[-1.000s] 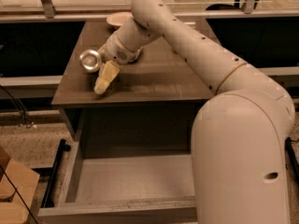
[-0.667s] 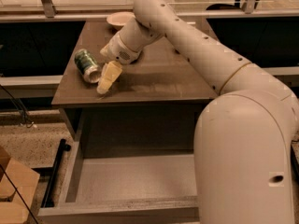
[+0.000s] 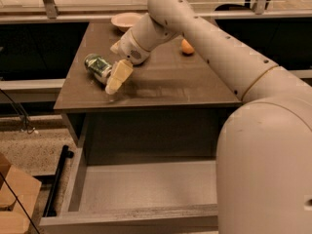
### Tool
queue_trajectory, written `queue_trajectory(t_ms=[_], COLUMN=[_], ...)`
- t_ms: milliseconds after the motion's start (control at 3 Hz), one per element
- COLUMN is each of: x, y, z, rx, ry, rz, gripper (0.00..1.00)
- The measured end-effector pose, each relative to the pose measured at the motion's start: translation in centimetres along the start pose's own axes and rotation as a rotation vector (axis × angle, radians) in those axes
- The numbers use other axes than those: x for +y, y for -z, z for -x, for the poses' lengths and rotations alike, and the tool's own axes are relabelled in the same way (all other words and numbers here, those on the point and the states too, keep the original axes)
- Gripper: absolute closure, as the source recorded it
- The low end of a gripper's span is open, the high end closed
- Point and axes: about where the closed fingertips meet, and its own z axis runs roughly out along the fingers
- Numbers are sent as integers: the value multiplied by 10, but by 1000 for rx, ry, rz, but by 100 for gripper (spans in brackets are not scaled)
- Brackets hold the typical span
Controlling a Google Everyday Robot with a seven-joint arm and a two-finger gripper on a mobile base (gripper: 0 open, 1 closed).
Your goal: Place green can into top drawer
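The green can [image 3: 96,66] lies on its side on the cabinet top [image 3: 185,87], near the top's front left part. My gripper [image 3: 115,80] reaches down from the right and sits right against the can's right end, low over the top. The can's right end is hidden behind the gripper. The top drawer [image 3: 130,219] is pulled out below the cabinet top, its grey box open and with nothing in it. My arm crosses the view from the lower right up to the gripper.
A pale bowl [image 3: 126,19] stands at the back of the cabinet top. An orange fruit [image 3: 187,47] lies at the back right. Cardboard boxes [image 3: 12,201] stand on the floor at the lower left, beside a black rail [image 3: 57,179].
The can has turned from end-on to lying sideways and shifted slightly right. My gripper has moved a little to the right with it.
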Motion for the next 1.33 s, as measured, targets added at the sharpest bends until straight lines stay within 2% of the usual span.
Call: queue_trajectory(t_ms=[333, 667, 1333], x=[-2, -4, -3], y=[10, 3, -17], z=[10, 14, 25], rx=[-34, -55, -118], ry=[7, -15, -111], rz=[-24, -16, -8], gripper=[0, 0, 0])
